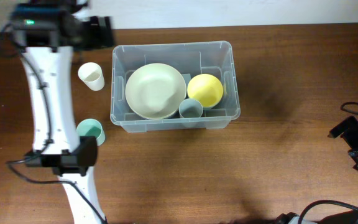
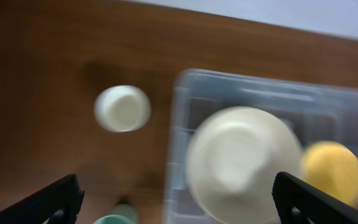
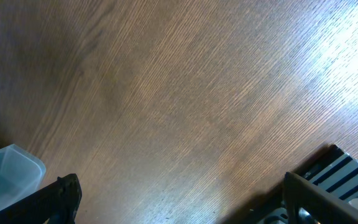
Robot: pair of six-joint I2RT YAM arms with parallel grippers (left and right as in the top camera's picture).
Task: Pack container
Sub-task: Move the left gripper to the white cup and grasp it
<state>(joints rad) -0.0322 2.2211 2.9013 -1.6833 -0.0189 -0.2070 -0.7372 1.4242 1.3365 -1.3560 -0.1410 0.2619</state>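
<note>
Wide apart and empty, the dark fingers [image 2: 58, 202] of the left gripper [image 2: 176, 190] hang just beyond one back corner of the container [image 1: 173, 121]. The right gripper [image 3: 179, 193] is parted too, holding nothing, over the streaked wood-grain table [image 3: 185, 93] well apart from the container; only a rounded clear corner of it shows in that wrist view. The container is a rectangular bin of clear plastic with a rolled rim and ribbed walls, standing on the table. Inside it a broad, matte cream bowl [image 1: 155, 91] fills the end nearer the left gripper, a smaller round yellow bowl [image 1: 204, 89] lies beside it, and a grey-blue cup [image 1: 191, 109] sits between them against the front wall. Outside that same end stand a white cup [image 1: 91, 76] and a green cup [image 1: 91, 130], both round-mouthed.
</note>
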